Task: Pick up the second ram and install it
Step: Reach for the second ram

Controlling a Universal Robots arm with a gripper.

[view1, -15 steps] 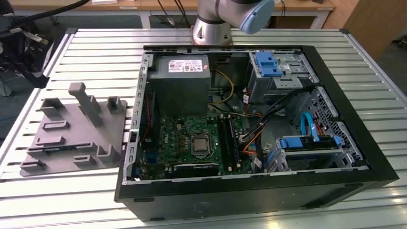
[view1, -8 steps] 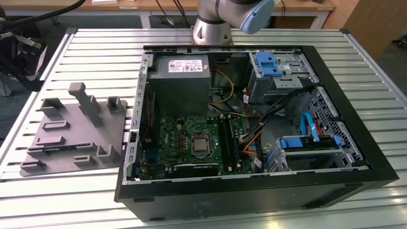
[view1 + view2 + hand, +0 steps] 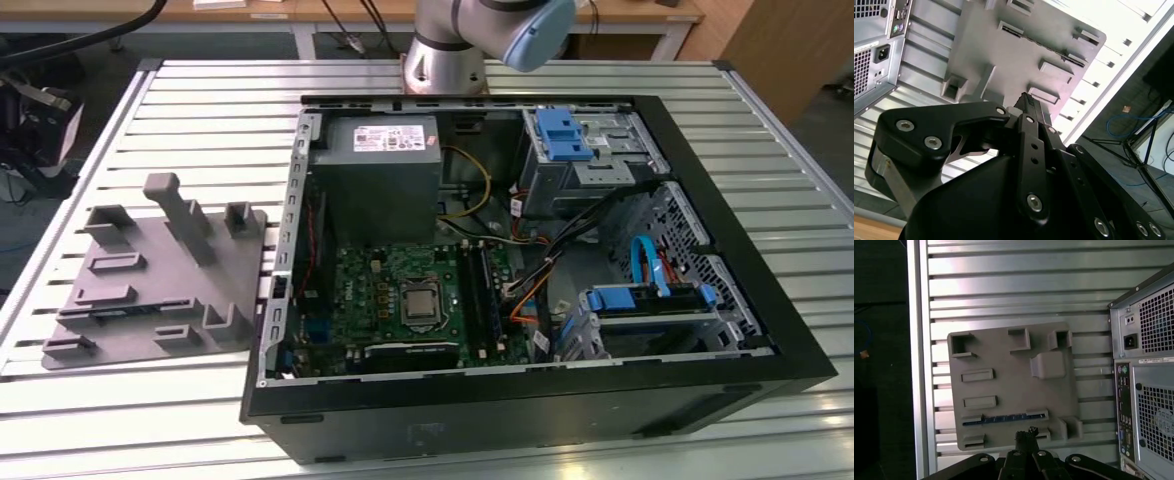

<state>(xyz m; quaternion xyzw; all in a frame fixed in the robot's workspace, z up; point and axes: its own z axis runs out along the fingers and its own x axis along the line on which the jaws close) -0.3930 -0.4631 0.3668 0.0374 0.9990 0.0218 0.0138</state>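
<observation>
The slatted worktop (image 3: 174,90) carries everything. The open computer case (image 3: 747,330) stands just beside the grey fixture plate (image 3: 1004,347), on the exterior view's right of it. I hang above that plate, so I judge the step in hand to be the approach for the pick-up, with nothing lifted yet.

The second ram (image 3: 1004,418) stands on its long edge in a long slot of the plate, between two low blocks and near the plate edge closest to me. In the first wrist view my jaws sit over that same edge, close to the stick but apart from it. They look drawn together, narrow, with nothing between them.

As I read it, a grasp here calls for the jaws to part first. They must then line up across the stick's thin width, square to the slot, before going down onto it.
</observation>
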